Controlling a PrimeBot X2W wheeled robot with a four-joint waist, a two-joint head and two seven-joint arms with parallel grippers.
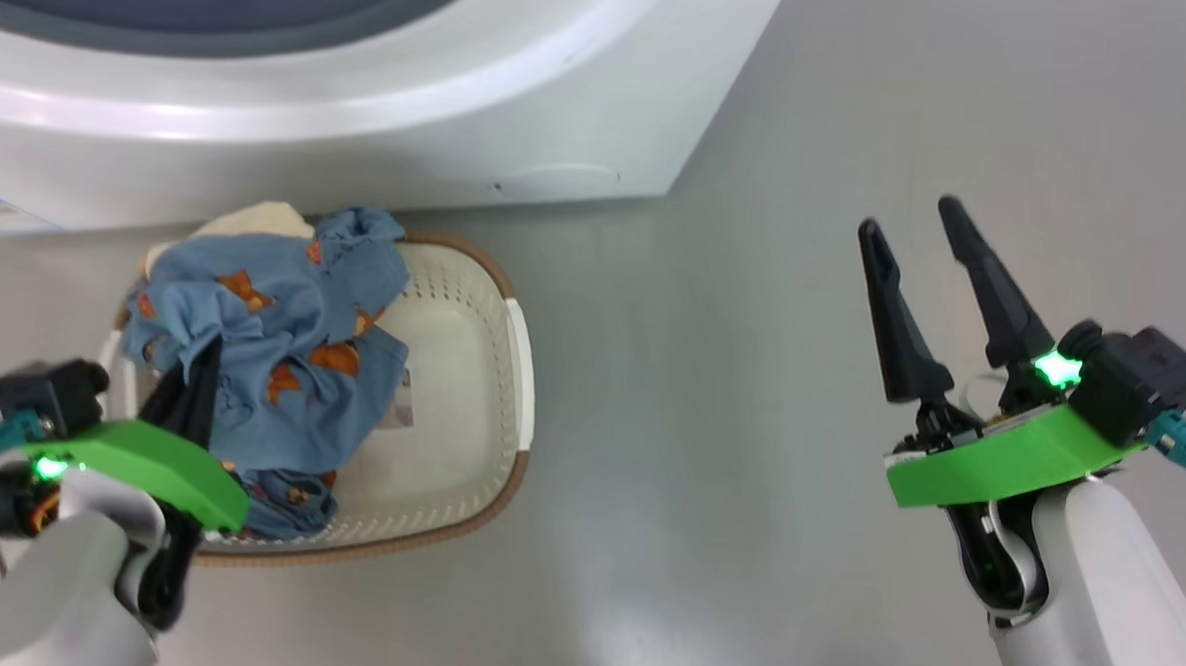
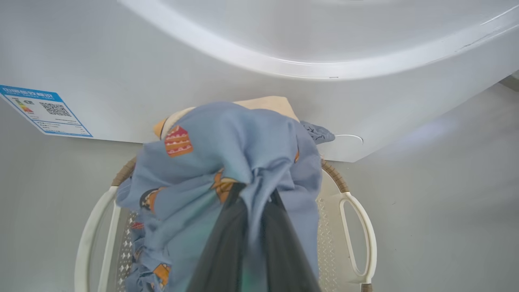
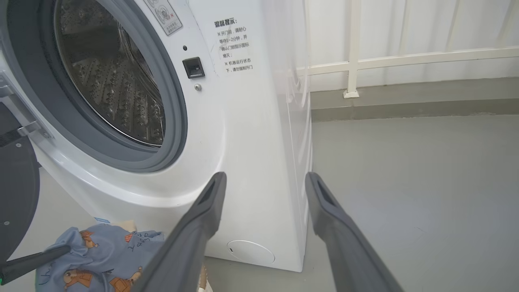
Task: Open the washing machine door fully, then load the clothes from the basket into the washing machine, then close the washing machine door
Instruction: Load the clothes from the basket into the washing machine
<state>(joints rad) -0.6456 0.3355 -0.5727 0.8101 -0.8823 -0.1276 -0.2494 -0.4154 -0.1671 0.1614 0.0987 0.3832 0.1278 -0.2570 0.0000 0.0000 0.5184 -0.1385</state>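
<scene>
Washing machine (image 3: 243, 121) gapes, its door (image 3: 16, 194) hanging open at the left, cut off by the frame. The basket (image 1: 471, 368) sits just before it, with the clothes (image 1: 282, 339) heaped inside. Left gripper (image 2: 253, 194) is pinched onto the blue cloth, and the drum (image 3: 113, 81) lies up and ahead of it. Right gripper (image 1: 908, 217) is spread wide, well apart. How much fabric is caught is hidden, perhaps only a fold.
</scene>
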